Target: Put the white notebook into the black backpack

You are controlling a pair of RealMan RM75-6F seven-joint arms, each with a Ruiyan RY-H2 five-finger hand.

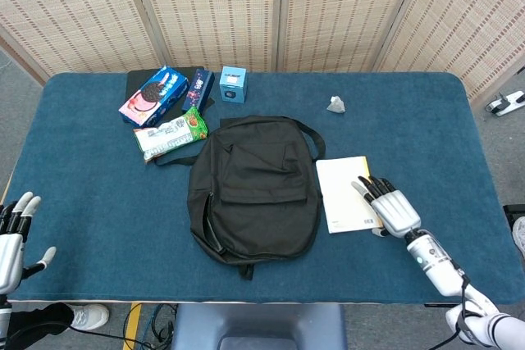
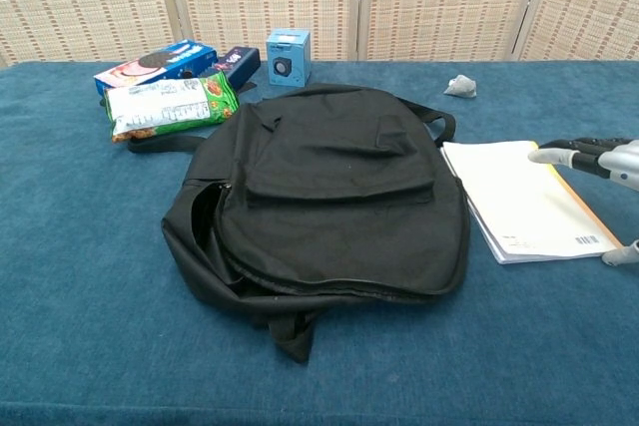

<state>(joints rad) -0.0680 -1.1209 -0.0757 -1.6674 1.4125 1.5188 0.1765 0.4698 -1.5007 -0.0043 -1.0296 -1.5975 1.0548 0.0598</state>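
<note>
Lab-like setup: blue-clothed table (image 1: 98, 202), wicker screens (image 1: 205, 6)

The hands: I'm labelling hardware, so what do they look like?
Both hands, right and left, have silver-white shells with dark segments on the fingers, whose tips are pale. The right one joins a white cylindrical wrist with a dark band, and a thin black cable loops near it.
</note>
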